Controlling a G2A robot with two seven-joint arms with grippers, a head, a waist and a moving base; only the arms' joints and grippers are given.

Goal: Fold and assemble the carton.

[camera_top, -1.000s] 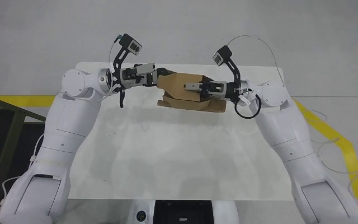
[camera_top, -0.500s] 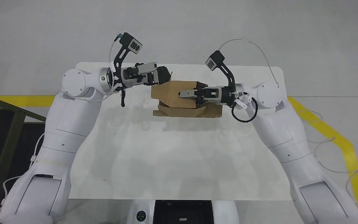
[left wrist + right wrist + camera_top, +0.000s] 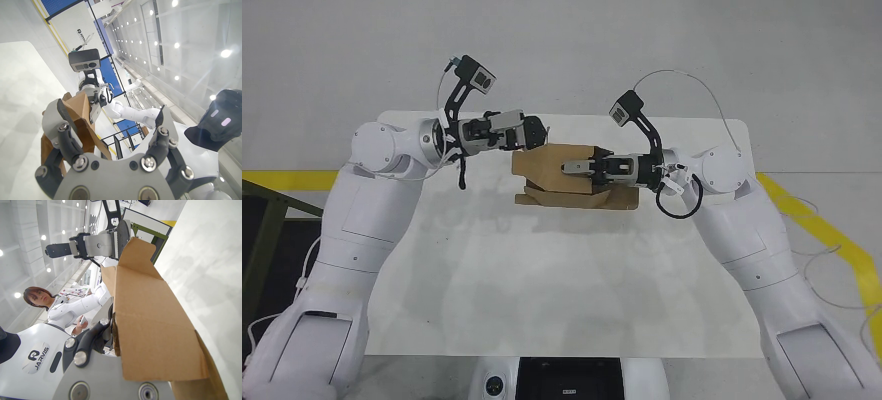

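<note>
1. The carton (image 3: 582,197) sits in the upper middle of the top view, above the table (image 3: 542,290).
2. The right gripper (image 3: 575,167) seems clamped on its top panel.
3. The left gripper (image 3: 534,133) has its fingers apart at the carton's upper-left corner.

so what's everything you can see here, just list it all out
carton: 1, brown, partly folded, over the far part of the table
table: 1, white, in front of the robot
floor line: 1, yellow, on the grey floor to both sides of the table
frame: 1, dark green, on the floor off the table's left side
left claw: 1, grey and black, open, at the carton's left end with one finger against a flap
right claw: 1, grey and black, shut on the carton's top panel from the right end
</note>
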